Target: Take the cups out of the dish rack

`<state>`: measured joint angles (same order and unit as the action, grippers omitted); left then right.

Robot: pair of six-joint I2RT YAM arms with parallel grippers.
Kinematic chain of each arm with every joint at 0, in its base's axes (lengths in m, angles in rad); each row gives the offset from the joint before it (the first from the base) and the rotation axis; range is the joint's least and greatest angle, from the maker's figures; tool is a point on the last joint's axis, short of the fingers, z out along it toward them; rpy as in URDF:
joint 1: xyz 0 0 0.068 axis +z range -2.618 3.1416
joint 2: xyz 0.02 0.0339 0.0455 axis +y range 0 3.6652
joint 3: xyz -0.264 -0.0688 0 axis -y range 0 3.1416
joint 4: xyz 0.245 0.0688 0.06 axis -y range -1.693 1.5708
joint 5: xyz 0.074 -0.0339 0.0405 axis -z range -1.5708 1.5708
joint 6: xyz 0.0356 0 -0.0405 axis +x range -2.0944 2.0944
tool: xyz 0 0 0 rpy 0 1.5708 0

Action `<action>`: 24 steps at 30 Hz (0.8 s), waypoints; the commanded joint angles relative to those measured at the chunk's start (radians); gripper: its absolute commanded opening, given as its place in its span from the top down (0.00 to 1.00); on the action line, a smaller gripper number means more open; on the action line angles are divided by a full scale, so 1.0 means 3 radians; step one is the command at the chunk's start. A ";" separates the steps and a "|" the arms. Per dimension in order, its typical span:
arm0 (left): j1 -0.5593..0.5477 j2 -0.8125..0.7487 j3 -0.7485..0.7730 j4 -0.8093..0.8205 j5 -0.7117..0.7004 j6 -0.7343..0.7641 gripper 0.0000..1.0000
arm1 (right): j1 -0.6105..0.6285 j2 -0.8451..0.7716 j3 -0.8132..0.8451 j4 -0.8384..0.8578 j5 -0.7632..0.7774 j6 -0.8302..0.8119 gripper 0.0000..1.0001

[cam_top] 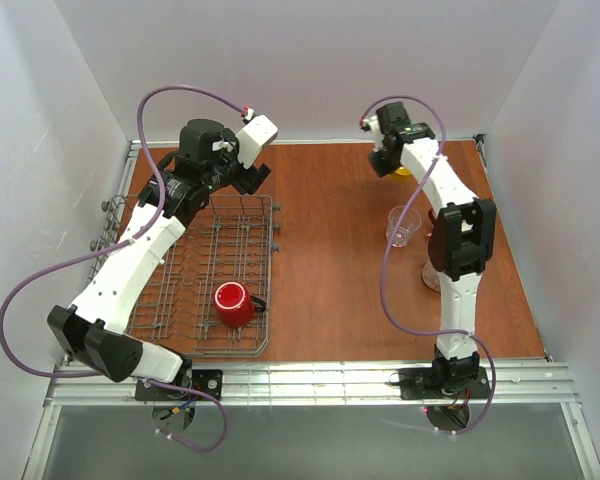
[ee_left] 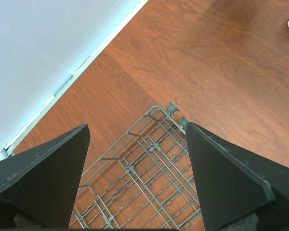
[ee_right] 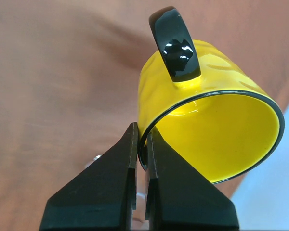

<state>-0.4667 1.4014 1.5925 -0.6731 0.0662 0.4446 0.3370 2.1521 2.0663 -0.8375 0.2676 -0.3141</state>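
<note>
Top external: red mug sits in dish rack, lower left; glass tumbler on tabletop. Right claw clamps yellow mug rim; left claw open, empty.

dish rack: one
red mug: one
yellow mug: one
clear glass tumbler: one
half-hidden vessels behind the right arm: two, kind unclear
robot arms: two, left arm and right arm
purple cables: two
</note>
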 commanded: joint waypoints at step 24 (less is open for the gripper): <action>-0.0004 -0.0044 0.0020 -0.0052 0.0020 0.0062 0.24 | -0.0883 0.0097 -0.0430 -0.0041 -0.0866 0.0071 0.97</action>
<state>-0.4667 1.4017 1.5921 -0.6739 0.0669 0.4530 0.0784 2.1757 1.9186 -0.8799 0.0284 -0.2924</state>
